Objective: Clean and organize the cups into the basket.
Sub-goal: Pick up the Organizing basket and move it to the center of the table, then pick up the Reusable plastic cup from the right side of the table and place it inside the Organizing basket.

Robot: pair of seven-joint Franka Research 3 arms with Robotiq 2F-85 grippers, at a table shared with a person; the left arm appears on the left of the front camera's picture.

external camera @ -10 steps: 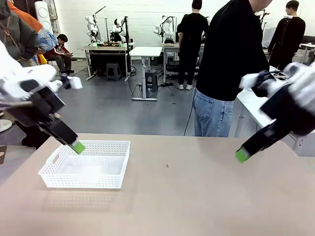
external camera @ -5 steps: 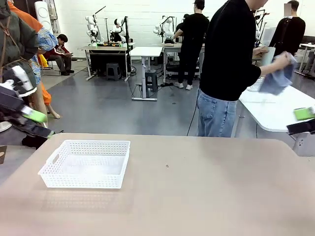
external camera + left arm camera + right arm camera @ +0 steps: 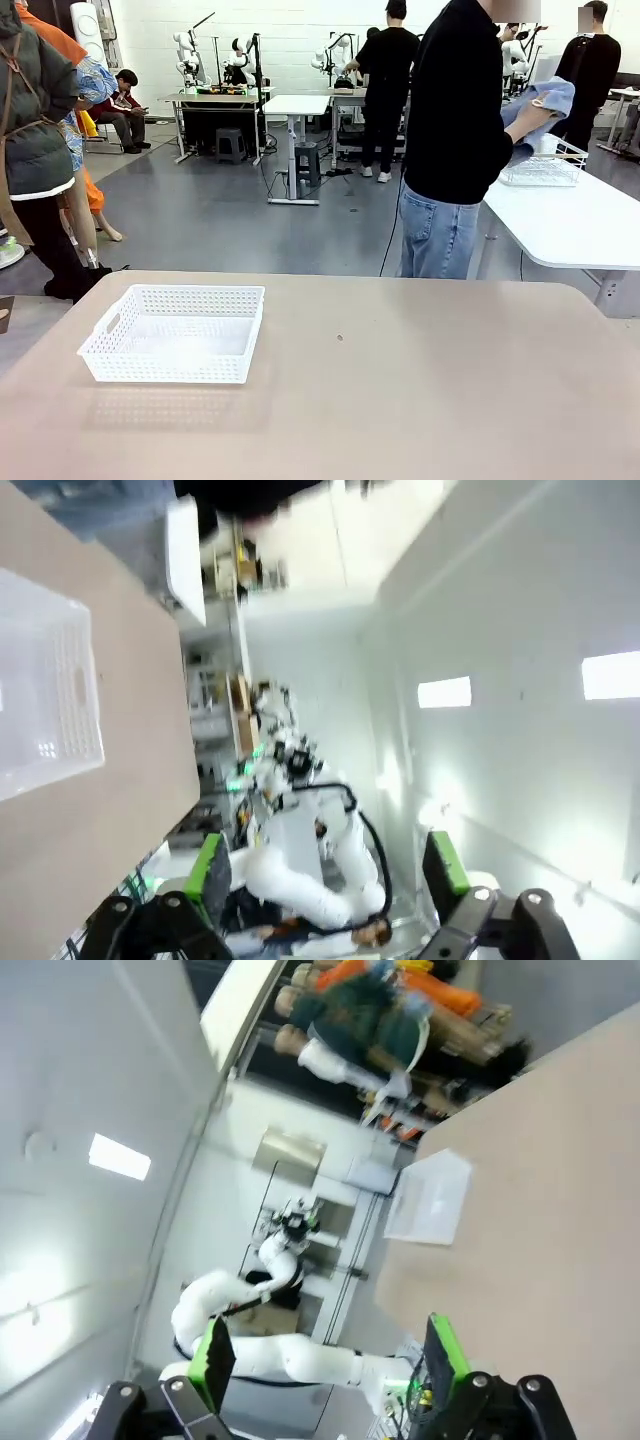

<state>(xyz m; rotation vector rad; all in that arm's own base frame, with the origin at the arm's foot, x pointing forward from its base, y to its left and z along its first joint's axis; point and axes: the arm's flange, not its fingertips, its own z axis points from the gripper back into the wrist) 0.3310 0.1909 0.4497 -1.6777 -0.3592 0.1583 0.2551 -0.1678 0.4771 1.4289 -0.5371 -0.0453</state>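
Observation:
The white perforated basket (image 3: 175,333) stands on the left part of the tan table (image 3: 400,390), with nothing in it. It also lies at the left edge of the left wrist view as the basket (image 3: 45,700), and small and far off in the right wrist view as the basket (image 3: 430,1200). The cups are hidden. At the far side a person holds a bunched blue cloth (image 3: 535,110) in both hands. My left gripper (image 3: 328,870) is open and raised, pointing into the room. My right gripper (image 3: 330,1352) is open too, with nothing between its fingers.
A white side table (image 3: 570,220) at the far right carries a white wire-frame basket (image 3: 545,165). The person in a black top (image 3: 455,120) stands between it and my table. More people stand beyond the table's left corner.
Both arms have pulled back out of the front view, the left one leftward from over the basket, the right one rightward. The person has lifted the blue cloth higher.

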